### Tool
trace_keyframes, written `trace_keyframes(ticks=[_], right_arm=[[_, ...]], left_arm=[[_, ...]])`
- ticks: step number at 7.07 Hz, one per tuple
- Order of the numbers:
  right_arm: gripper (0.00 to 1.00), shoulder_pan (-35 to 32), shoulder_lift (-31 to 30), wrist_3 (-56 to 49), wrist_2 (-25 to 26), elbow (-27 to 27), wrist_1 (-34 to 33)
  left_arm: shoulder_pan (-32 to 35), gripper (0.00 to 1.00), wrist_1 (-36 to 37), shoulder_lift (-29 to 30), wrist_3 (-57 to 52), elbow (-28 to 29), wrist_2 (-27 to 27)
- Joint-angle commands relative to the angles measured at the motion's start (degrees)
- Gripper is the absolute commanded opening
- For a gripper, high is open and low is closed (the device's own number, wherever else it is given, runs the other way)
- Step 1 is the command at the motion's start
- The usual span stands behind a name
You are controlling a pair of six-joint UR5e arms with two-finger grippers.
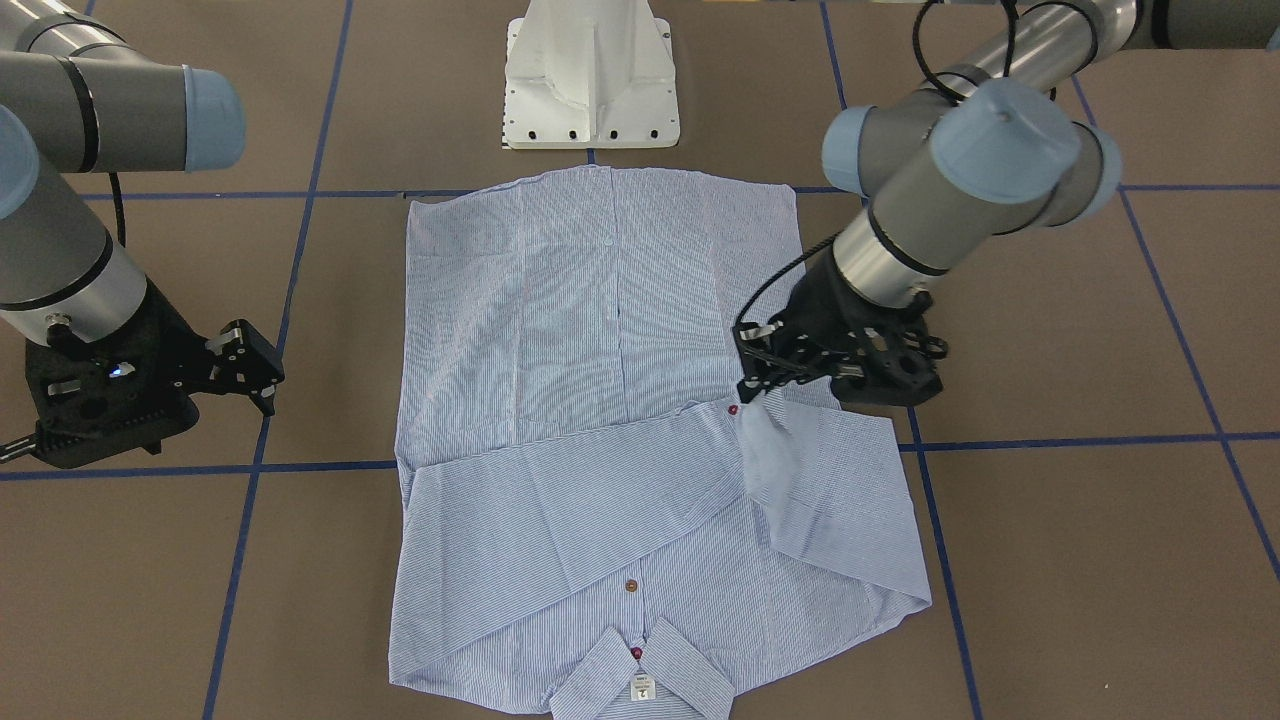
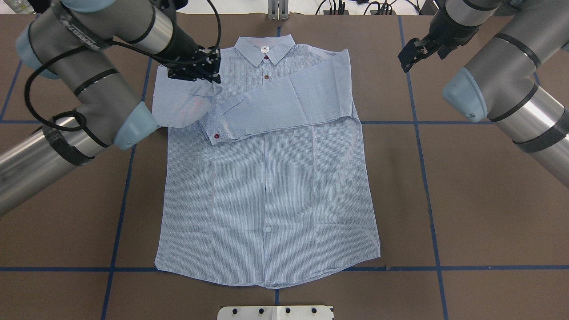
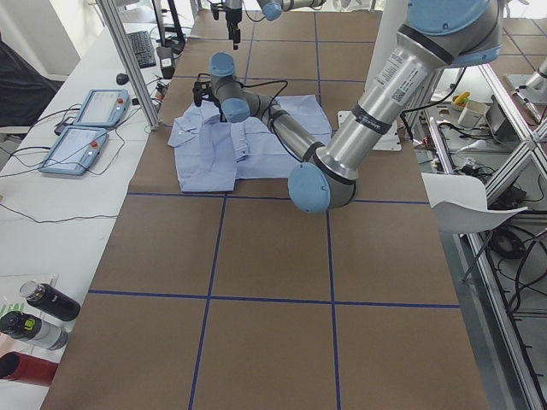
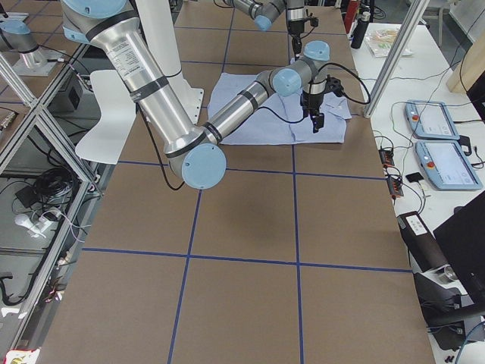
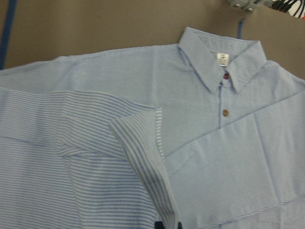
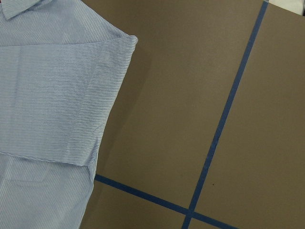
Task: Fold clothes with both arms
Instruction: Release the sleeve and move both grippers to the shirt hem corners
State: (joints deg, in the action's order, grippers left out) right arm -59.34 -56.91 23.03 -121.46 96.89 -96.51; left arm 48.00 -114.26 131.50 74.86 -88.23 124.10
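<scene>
Left-end cam | I see the near left arm stretched over the desk to the light blue shirt | jaws at its far side, grip unreadable from here | far right arm hangs beyond the shirt | two pendants off the desk edge | bottles at my near corner

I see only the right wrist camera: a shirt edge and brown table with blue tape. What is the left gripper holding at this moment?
Observer: The left gripper is shut on the cuff of the sleeve on the robot's left, raised well above the shirt.
Operator: And the other sleeve?
Observer: The opposite sleeve lies flat, folded across the chest below the collar.
Operator: Does my right gripper hold anything?
Observer: No. The right gripper is open, over bare table beside the shirt.
</scene>
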Motion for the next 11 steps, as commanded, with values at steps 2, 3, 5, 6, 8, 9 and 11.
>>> trace_keyframes(ticks=[2, 3, 5, 6, 8, 9, 11], right_arm=[[1.00, 0.01, -0.22, 0.00, 0.00, -0.03, 0.00], [1.00, 0.01, -0.31, 0.00, 0.00, -0.12, 0.00], [1.00, 0.01, -0.31, 0.00, 0.00, -0.30, 0.00], [1.00, 0.01, -0.31, 0.00, 0.00, -0.30, 0.00], [1.00, 0.01, -0.13, 0.00, 0.00, -0.30, 0.00], [1.00, 0.01, -0.13, 0.00, 0.00, -0.30, 0.00], [1.00, 2.63, -0.57, 8.39, 0.26, 2.14, 0.79]], left_arm=[[-9.66, 0.00, 0.26, 6.39, 5.91, 0.51, -7.37], [-11.16, 0.00, 0.26, 6.41, 5.83, 0.60, -8.69], [-14.59, 0.30, -0.17, 6.49, 5.83, 2.88, -11.94], [-16.78, 0.60, -0.18, 7.36, 7.13, 4.20, -12.12], [-20.12, 0.74, -2.79, 11.93, 8.20, 9.55, -15.37], [-20.23, 0.98, -4.03, 11.59, 8.03, 9.40, -15.29], [-20.14, 1.00, -1.25, 9.59, 7.50, 7.22, -15.20]])
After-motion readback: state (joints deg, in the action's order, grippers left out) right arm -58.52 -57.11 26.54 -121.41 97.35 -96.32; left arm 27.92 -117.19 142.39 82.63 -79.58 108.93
